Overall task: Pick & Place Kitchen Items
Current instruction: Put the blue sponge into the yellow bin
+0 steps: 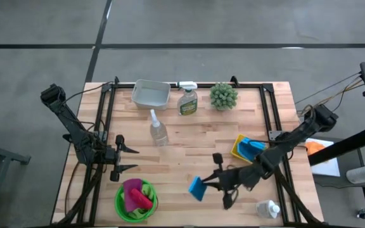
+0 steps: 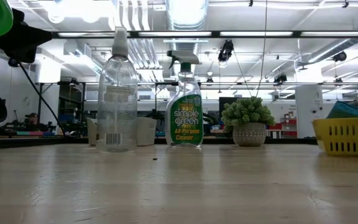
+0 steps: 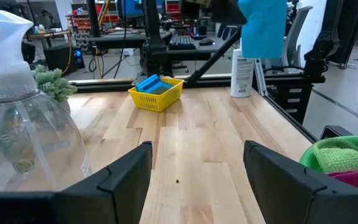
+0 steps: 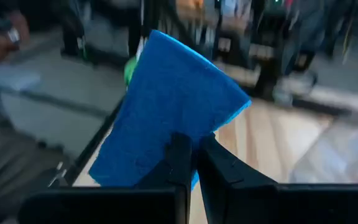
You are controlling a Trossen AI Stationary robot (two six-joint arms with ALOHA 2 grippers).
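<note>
A blue sponge [image 1: 197, 187] hangs above the table's near middle, with my right gripper [image 1: 209, 184] shut on it; it fills the right wrist view [image 4: 173, 106]. A green bowl [image 1: 120, 204] holding pink and green cloths [image 1: 135, 193] stands on the table to its left. My left gripper [image 1: 130, 158] waits open over the table's left side, fingers apart [image 3: 197, 168] with nothing between them. A yellow basket [image 1: 238, 149] at the right holds another blue sponge [image 1: 252, 145]. A small white bottle [image 1: 268, 208] lies near the front right corner. My right gripper pinches the blue sponge between its two fingers [image 4: 179, 155], at the edge nearest the gripper [image 4: 166, 140]. The fingers come about level from the table's right side. The sponge stands out beyond the fingertips, tilted and lifted clear of the table [image 3: 263, 28].
A clear spray bottle [image 2: 117, 99] stands upright left of the table's middle. Along the far edge stand a grey tub [image 1: 151, 94], a green cleaner spray bottle [image 1: 187, 100] and a spiky potted plant [image 1: 223, 95]. Bare wood lies at the table's centre [image 1: 189, 152].
</note>
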